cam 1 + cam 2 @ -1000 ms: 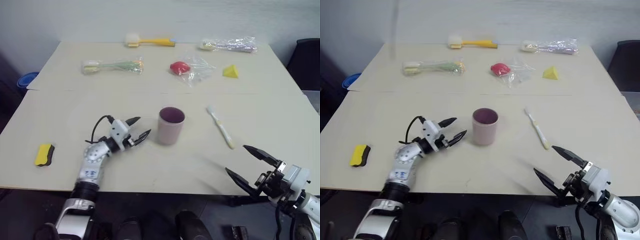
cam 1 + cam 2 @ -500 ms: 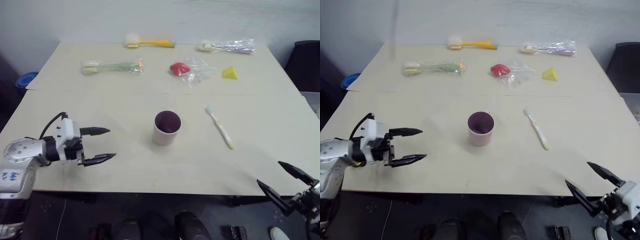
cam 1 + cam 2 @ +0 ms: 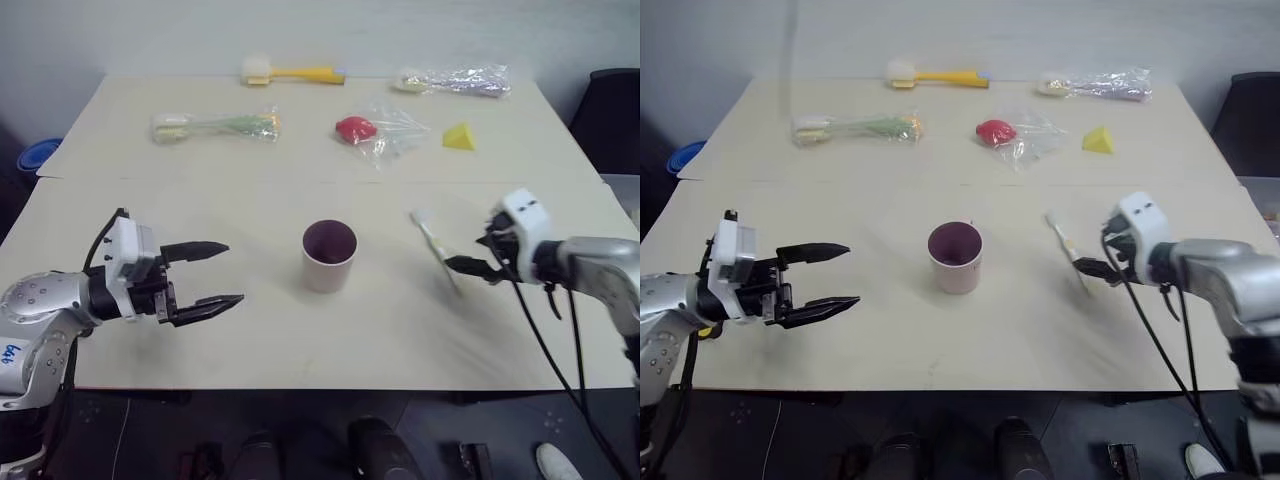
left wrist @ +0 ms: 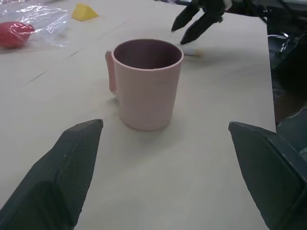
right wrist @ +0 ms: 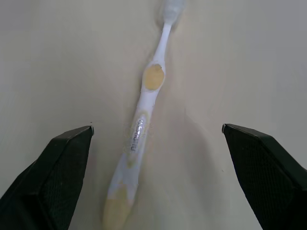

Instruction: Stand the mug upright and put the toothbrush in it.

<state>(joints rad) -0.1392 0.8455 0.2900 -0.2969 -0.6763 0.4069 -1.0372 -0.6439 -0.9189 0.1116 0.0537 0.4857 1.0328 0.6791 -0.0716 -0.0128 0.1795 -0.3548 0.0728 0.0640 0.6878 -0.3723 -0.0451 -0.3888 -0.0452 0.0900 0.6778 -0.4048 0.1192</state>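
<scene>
mug: small pale pink smooth-sided mug with a dark maroon inside, already upright at mid-table, handle on its far side.
toothbrush: slim cream-yellow-handled toothbrush with a white head, flat on the table right of the mug and apart from it, head toward the far side.
risk 1: thin handle lying flat on the cream tabletop. My read: fingertips may scrape the table or close above it, and the brush skids or rolls away.
risk 2: a grip near one end would let the brush swing; it is long against the mug, so a tilted entry could catch the rim and tip the mug.
risk 3: thick bright-yellow-handled brush and green brush in clear wrap lie at the far side; wrong pick unlikely, they are well apart.
right gripper: over the toothbrush, fingers spread wide on either side of the handle, holding nothing.
left gripper: near left, well apart from the mug, roughly level and aimed at it, fingers wide, empty.
</scene>
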